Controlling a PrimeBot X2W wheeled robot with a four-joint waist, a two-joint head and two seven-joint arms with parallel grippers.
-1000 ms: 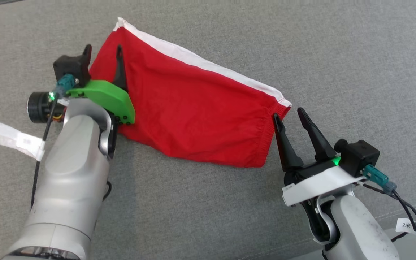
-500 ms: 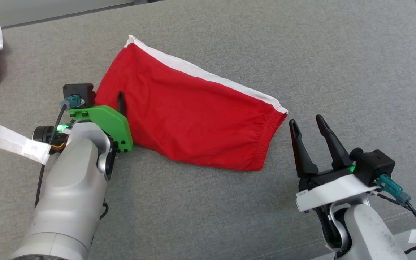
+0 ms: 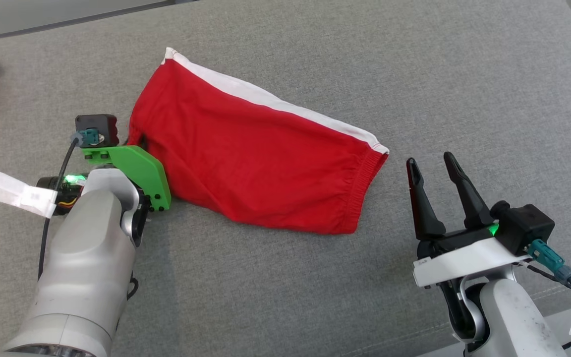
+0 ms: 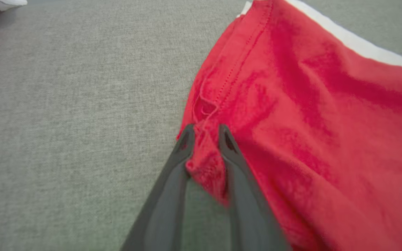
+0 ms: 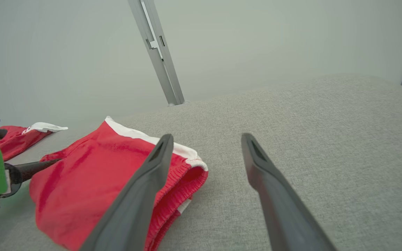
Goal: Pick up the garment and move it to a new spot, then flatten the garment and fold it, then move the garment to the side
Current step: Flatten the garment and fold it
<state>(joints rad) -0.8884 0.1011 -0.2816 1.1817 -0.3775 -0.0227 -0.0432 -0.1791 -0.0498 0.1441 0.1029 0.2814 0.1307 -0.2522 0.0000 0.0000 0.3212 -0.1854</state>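
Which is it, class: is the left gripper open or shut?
Shut on the red garment: the left gripper pinches its bunched hem.

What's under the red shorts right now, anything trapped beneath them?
The shorts lie on the grey cushion, which shows bare all around them. Whatever is beneath the cloth is covered. The left gripper pinches the hem at one edge.

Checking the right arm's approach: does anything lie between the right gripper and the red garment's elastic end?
Nothing visible does. Only bare grey woven surface separates the right gripper from the red cloth garment with a white stripe; the jaws stand open, short of its elastic end. The left gripper pinches the opposite hem.
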